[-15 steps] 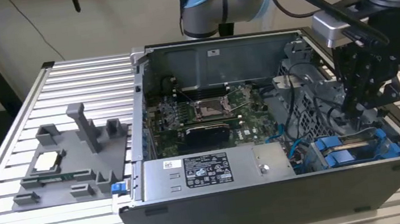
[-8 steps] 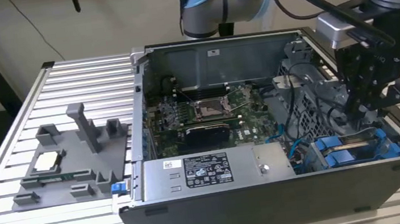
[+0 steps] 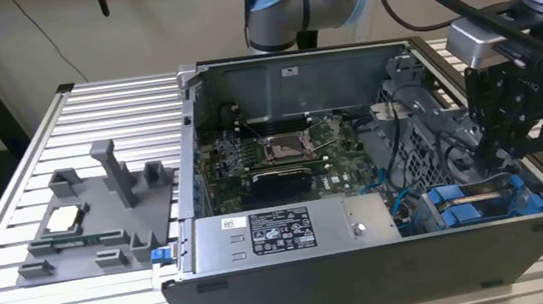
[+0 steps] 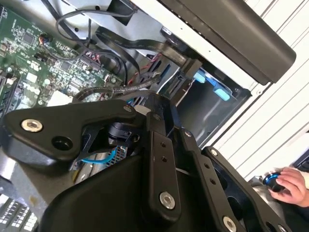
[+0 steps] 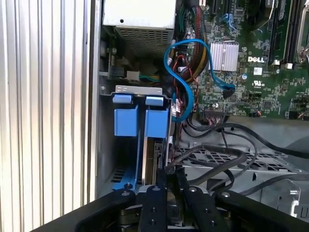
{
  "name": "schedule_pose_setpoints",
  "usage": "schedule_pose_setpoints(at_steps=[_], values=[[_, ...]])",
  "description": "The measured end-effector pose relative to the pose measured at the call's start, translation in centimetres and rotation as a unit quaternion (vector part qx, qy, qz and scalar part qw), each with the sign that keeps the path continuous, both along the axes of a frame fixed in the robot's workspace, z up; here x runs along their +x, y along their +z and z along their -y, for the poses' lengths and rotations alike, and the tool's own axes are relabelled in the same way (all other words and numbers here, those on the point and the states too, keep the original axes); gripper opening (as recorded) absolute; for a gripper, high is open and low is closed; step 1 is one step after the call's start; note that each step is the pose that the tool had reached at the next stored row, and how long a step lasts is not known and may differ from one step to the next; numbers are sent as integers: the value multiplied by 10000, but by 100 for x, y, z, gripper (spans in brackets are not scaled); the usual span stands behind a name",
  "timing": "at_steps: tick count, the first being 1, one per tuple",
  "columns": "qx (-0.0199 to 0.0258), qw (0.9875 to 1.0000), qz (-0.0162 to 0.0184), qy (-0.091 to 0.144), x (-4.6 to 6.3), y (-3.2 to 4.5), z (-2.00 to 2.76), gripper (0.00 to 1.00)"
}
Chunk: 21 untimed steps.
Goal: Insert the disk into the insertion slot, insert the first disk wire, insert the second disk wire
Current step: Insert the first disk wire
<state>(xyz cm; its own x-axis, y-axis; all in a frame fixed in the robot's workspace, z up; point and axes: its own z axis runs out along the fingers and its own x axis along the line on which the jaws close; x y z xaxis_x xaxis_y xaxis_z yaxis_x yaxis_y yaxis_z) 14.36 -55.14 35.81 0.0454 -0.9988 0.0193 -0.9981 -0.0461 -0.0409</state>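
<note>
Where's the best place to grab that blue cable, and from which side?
Probably the end connector of the blue cable: the plug is rigid, the rest loops loosely. It lies clear over the motherboard, so come from the case's open side.

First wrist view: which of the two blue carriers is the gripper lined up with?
The blue carrier on the motherboard side, next to the blue cable; the gripper sits in line with it. The other carrier is by the case's outer wall.
</note>
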Motion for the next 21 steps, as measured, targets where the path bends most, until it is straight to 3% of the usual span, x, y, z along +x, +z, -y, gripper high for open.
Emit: schedule_pose_setpoints(at_steps=[3,21], values=[[1,10000,-9,0,9,-13,22,19],[-1,10000,-10,0,38,-79,29,19]])
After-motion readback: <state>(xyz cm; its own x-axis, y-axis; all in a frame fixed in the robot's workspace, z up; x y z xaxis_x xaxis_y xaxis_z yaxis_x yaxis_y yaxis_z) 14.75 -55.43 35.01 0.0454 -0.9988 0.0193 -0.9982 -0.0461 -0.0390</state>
